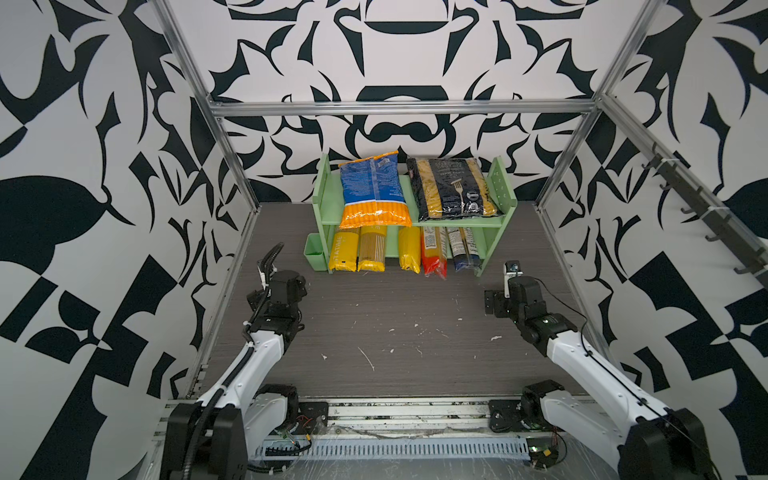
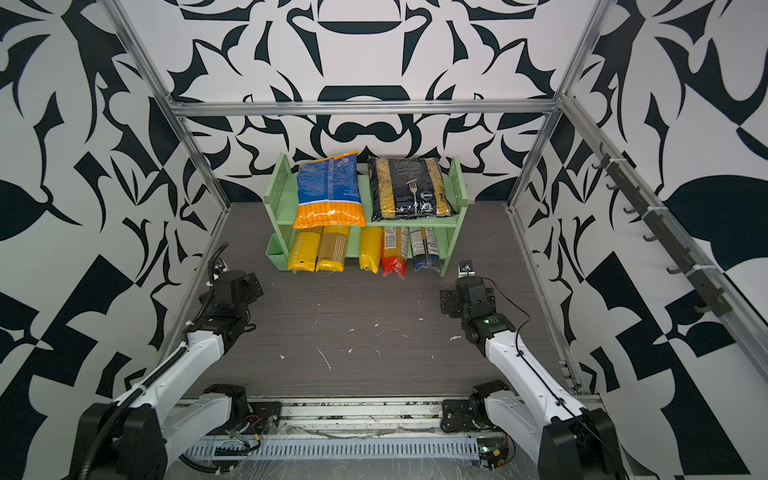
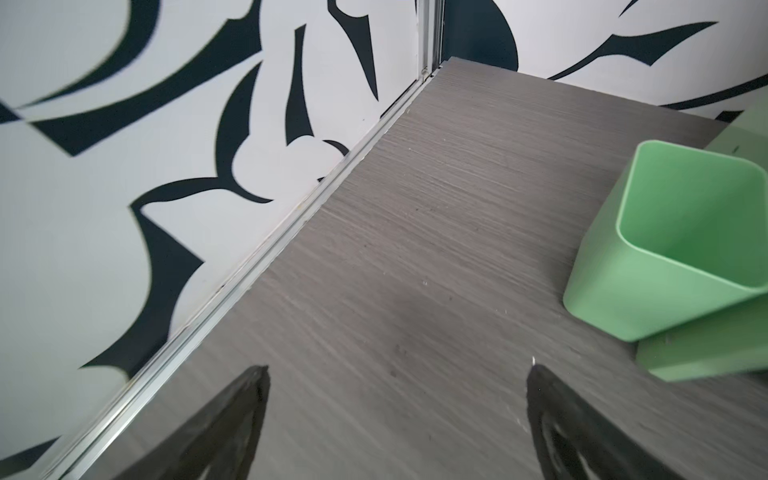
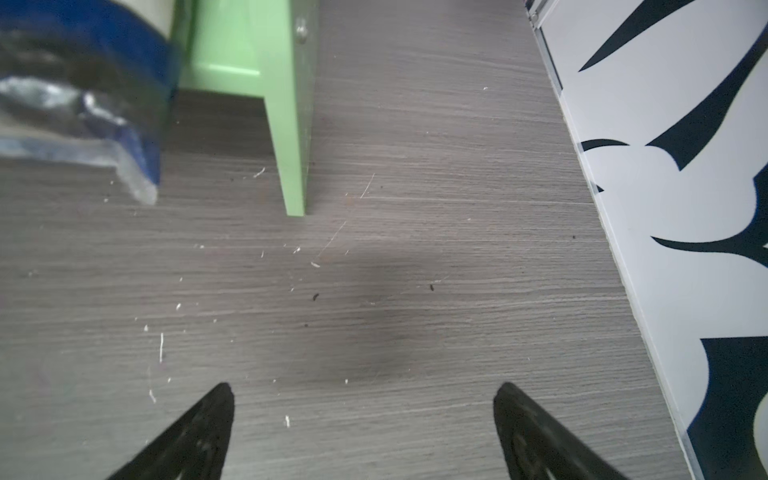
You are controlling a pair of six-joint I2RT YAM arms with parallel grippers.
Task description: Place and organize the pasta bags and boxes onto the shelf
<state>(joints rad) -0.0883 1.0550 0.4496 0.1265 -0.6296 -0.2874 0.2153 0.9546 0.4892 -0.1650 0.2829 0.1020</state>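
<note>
**Finishing up: tidy, don't grab**

Left gripper [image 3: 399, 370] and right gripper [image 4: 365, 386] stand spread wide, holding nothing. Ahead of them the shelf [image 1: 500, 187] carries everything: blue-orange bag [image 1: 374, 191] and black penne bag [image 1: 453, 189] on top, five spaghetti packs [image 1: 409, 253] below, ends overhanging. I'd judge only gentle inward nudges are left. Patterned walls [image 1: 62, 208] enclose the grey table [image 1: 395, 316], flecked with crumbs [image 4: 161, 345].

Pale green shelf [image 1: 500, 187]: blue-and-orange bag [image 1: 374, 191] at ten o'clock, black bag [image 1: 453, 189] with white fork at two; from eight to four, yellow pack [image 1: 344, 253], tan pack [image 1: 372, 251], second yellow pack [image 1: 409, 253], red-ended pack [image 1: 434, 257], blue-ended pack [image 1: 465, 253]; grey wood-grain table [image 1: 395, 332]; black-and-white swirled walls [image 1: 83, 166]
</note>
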